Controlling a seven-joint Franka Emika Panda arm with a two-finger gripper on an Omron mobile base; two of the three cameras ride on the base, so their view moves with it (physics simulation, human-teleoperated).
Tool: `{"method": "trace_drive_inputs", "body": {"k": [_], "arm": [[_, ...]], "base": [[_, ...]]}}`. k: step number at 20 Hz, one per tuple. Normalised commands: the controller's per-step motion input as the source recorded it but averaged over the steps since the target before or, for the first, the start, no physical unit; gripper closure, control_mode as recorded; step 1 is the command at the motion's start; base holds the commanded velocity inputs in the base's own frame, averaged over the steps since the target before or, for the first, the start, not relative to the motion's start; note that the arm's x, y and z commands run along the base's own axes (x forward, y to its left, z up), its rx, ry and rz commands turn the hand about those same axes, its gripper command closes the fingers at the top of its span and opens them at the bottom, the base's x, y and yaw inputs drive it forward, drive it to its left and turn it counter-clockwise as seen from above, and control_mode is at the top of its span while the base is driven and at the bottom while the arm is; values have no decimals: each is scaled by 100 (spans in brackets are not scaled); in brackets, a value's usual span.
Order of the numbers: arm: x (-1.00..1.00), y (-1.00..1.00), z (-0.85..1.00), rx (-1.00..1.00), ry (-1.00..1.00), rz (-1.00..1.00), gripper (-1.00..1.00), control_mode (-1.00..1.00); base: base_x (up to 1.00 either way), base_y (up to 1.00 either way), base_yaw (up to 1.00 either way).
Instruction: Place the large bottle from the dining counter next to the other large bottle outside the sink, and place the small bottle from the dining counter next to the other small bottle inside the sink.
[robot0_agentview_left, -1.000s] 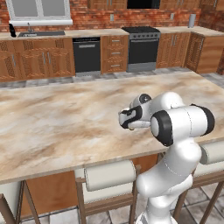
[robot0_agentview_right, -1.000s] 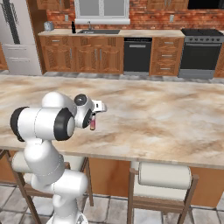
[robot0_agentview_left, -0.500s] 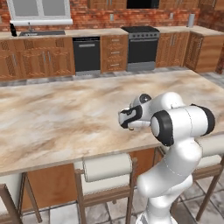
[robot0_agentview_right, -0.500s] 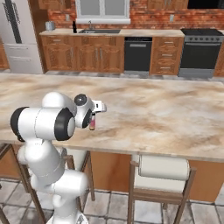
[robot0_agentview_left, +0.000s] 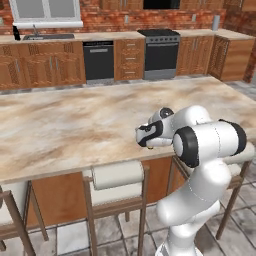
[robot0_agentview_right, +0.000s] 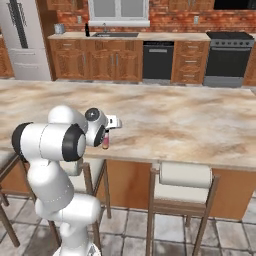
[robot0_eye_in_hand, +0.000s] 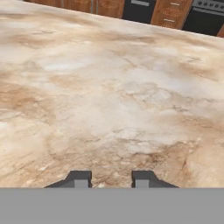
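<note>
The gripper (robot0_eye_in_hand: 112, 178) hangs over the near edge of the dining counter (robot0_eye_in_hand: 109, 87), its two dark fingertips (robot0_eye_in_hand: 79, 178) set a modest gap apart. In the right base view a small reddish-tan bottle (robot0_agentview_right: 105, 140) hangs between the fingers, above the stone. The other large bottle (robot0_agentview_right: 86, 30) stands by the far sink (robot0_agentview_right: 116, 35).

Small bottle (robot0_agentview_right: 105, 142): tiny, tan-reddish, upright, hanging under the pincer (robot0_agentview_right: 106, 136) above the near edge of the counter (robot0_agentview_right: 190, 125), beige-brown marbled stone. Sink (robot0_agentview_right: 116, 35) far off against the brick wall; other large bottle (robot0_agentview_right: 87, 30) stands just beside it, black.
</note>
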Motion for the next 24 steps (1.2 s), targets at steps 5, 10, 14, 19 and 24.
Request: {"method": "trace_drive_inputs", "body": {"k": [5,10,14,19,24], "arm": [[0,0,0,0,0,0,100,100],[0,0,0,0,0,0,100,100],[0,0,0,0,0,0,100,100],[0,0,0,0,0,0,100,100],[0,0,0,0,0,0,100,100]], "base": [[0,-58,0],[0,-82,0],[0,-82,0],[0,-85,0],[0,-88,0]]}}
